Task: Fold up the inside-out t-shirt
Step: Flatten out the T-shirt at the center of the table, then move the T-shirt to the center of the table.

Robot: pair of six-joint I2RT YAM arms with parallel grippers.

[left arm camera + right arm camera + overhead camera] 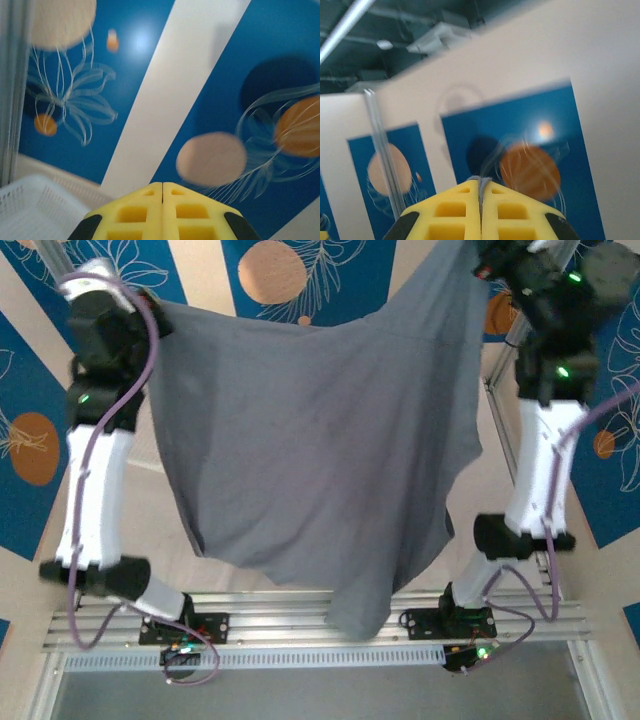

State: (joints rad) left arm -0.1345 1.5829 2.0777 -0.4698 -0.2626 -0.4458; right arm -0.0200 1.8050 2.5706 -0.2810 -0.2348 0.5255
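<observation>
Hanging grey t-shirt (320,460), smoothly spread

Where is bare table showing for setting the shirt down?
Bare table shows in two strips: between the left arm and the t-shirt, and between the t-shirt and the right arm. The middle is hidden behind the hanging t-shirt, whose tip crowds the rail.

No readable text showing.
Nothing legible appearing on the grey t-shirt (320,440); blue wall panels (230,90) carrying drawn circles and leaf outlines, no lettering; arm bases (185,628) looking too blurry for reading labels.
</observation>
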